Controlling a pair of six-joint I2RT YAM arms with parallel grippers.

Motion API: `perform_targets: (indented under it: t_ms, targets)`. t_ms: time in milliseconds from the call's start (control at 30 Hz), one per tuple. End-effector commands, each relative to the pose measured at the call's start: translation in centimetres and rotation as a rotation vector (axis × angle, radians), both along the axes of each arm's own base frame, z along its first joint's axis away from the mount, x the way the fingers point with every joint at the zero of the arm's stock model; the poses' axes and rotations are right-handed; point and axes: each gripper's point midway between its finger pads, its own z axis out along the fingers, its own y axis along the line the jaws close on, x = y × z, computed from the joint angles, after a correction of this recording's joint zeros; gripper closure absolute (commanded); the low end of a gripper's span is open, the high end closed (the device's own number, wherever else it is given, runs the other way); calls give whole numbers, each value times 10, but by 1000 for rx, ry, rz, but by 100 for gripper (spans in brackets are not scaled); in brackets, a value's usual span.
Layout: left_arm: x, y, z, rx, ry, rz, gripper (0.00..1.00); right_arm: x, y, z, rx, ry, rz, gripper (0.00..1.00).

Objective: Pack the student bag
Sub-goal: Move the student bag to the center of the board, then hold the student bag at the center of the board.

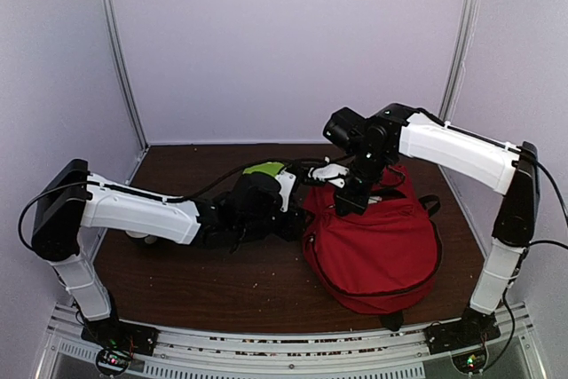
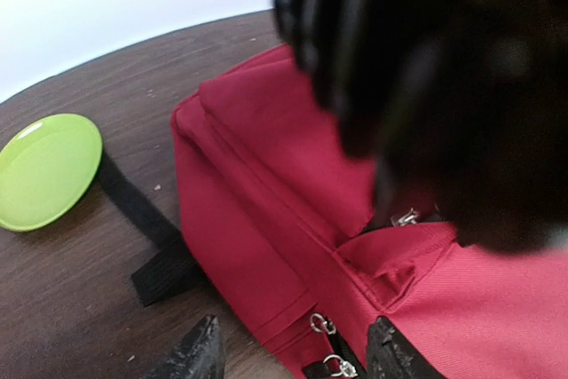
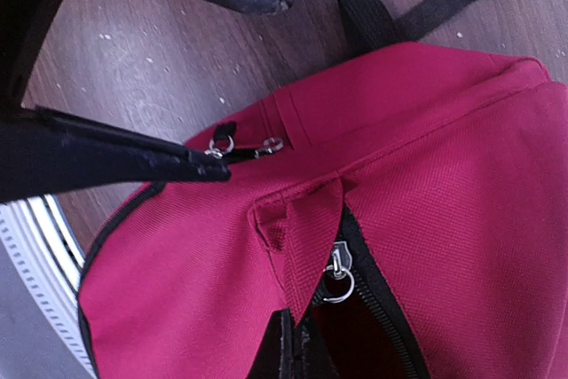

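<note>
Plainly, the right jaws are pressed together, their dark tips low in the right wrist view at the lip of an open zip (image 3: 351, 335) on the student bag (image 1: 377, 250). Whether a fold of red cloth is nipped between them cannot be told. A silver slider ring (image 3: 337, 279) hangs just beside those tips, at the head of the gap. The left jaws stand apart, one finger (image 2: 193, 357) over bare wood and the other (image 2: 390, 354) over red fabric, with a pair of zip pulls (image 2: 324, 324) on the bag's seam between them. Seen from the right wrist camera, one left finger's tip lies just beside those two rings, touching or nearly so, and the other finger is well clear, above the wood.

Outward, the bag lies flat on the right half of the counter (image 1: 195, 281). Its rounded near edge is close to the counter's front lip and its right side is near the right arm (image 1: 461, 153). A black strap (image 2: 142, 228) runs from the bag's far-left edge across the wood to a green plate (image 2: 49, 170), which sits near the back, half hidden by the left arm (image 1: 142, 210) in the overhead view. Open wood shows in front of the left arm, and a strip runs behind the bag to the back wall (image 1: 284, 42).
</note>
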Motion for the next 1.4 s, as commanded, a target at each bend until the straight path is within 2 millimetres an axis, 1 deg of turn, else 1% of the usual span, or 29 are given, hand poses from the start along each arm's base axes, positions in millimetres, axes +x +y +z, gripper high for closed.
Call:
perform_targets:
  t_ms: [0,33,100,133,233,300,367,467,567,633,667,700,767,833,900,967,1067,1133,1167,1233,1367]
  targets:
    - [0,25,-4,20,-7,82,43,-16,61,43,267,98,28,100]
    - [1,30,-2,20,-15,99,43,-19,68,45,294,132,29,100]
    - [2,36,0,26,-26,118,43,-16,79,48,320,161,29,100]
    - [3,39,1,34,-30,125,43,-13,84,48,324,163,24,100]
    - [4,44,3,59,-38,138,43,-1,103,59,373,164,16,100]
    - [5,46,4,65,-39,143,43,6,108,61,366,140,19,99]
    - [4,49,5,69,-34,147,43,9,103,61,342,127,28,91]
    - [0,51,8,48,-11,132,42,11,85,77,367,125,13,83]
    - [-7,51,7,9,44,80,39,20,62,101,420,100,-21,79]
    - [-6,52,4,-42,111,45,39,31,52,111,438,58,-50,78]
    - [-6,50,2,-81,155,14,39,38,50,112,437,37,-62,77]
    - [-7,48,0,-122,195,-14,40,46,51,108,431,21,-73,77]
    - [-9,44,0,-195,241,-70,40,57,54,93,404,22,-84,76]
    - [-14,40,0,-225,245,-118,40,65,61,70,371,55,-88,76]
    - [-15,35,-3,-231,254,-143,40,71,65,47,331,79,-90,76]
    - [-18,28,-4,-249,261,-178,40,72,66,30,304,105,-90,76]
    - [-17,24,-10,-289,279,-176,40,65,67,14,281,139,-83,73]
    - [-15,22,-17,-305,300,-165,40,59,67,5,259,148,-79,67]
    - [-14,21,-21,-312,311,-161,40,57,67,4,247,139,-74,65]
    - [-14,19,-30,-308,335,-156,41,49,62,-11,207,157,-73,62]
    - [-11,18,-41,-310,357,-142,43,36,55,-30,152,189,-60,60]
